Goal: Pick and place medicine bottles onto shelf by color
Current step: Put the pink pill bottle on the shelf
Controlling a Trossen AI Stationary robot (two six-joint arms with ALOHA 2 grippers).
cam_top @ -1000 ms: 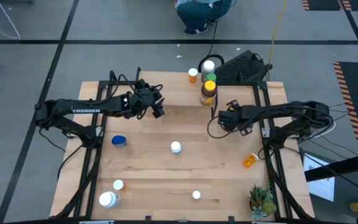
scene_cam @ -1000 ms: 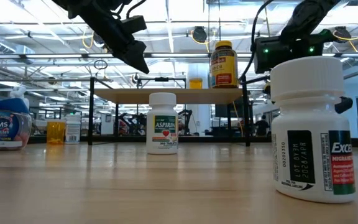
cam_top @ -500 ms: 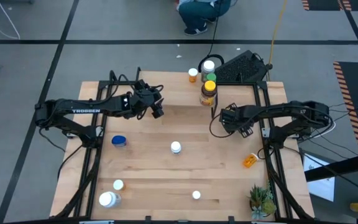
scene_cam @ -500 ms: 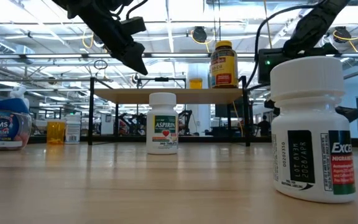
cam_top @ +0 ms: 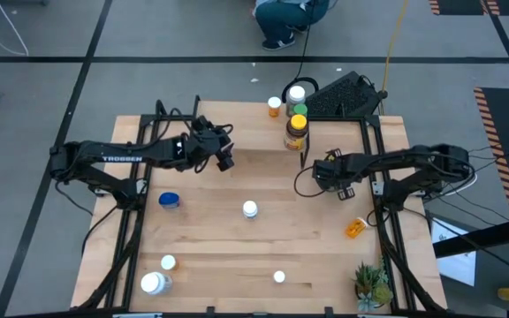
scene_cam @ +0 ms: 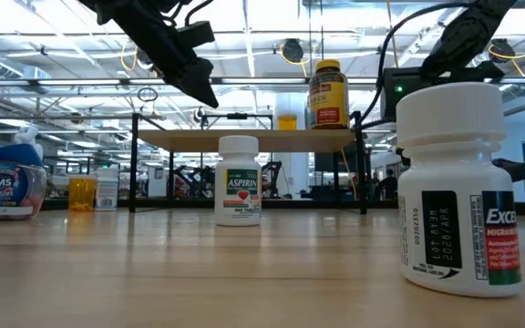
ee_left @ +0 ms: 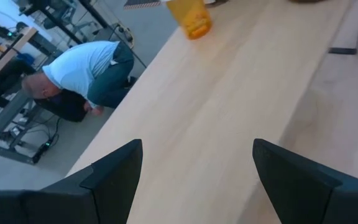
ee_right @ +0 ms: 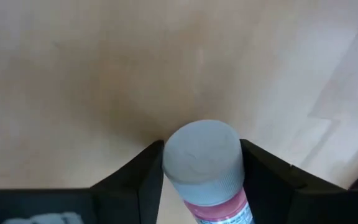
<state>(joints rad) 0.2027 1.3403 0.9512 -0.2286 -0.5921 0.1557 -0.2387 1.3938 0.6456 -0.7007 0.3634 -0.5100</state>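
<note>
The shelf (scene_cam: 244, 138) stands at the table's far side. An amber bottle with a yellow lid (cam_top: 297, 131), a small orange bottle (cam_top: 275, 106) and a white-capped bottle (cam_top: 296, 93) stand on it. My right gripper (cam_top: 328, 176) hangs near the shelf's right end, shut on a white-capped bottle with a red label (ee_right: 207, 180). My left gripper (cam_top: 224, 161) is open, raised near the shelf's left part, with nothing between its fingers. On the table stand a blue jar (cam_top: 169, 200) and white bottles (cam_top: 250, 209), (cam_top: 278, 276), (cam_top: 153, 283). An orange bottle (cam_top: 355, 228) lies on its side. My right gripper pinches the bottle between its two fingers (ee_right: 138, 180), one on each side just behind the cap (ee_right: 201, 152). The bottle stands between the fingers, cap pointing up toward the wrist. Bare wood shows beyond the cap; the bottle's lower part is out of the frame.
A large white bottle (scene_cam: 454, 191) stands close to the low camera and hides much of my right gripper there. A potted plant (cam_top: 371, 284) sits at the near right corner. A person (ee_left: 86, 74) crouches on the floor beyond the far edge. Cables hang around both arms.
My right gripper has moved a little toward the table's near edge, away from the shelf.
</note>
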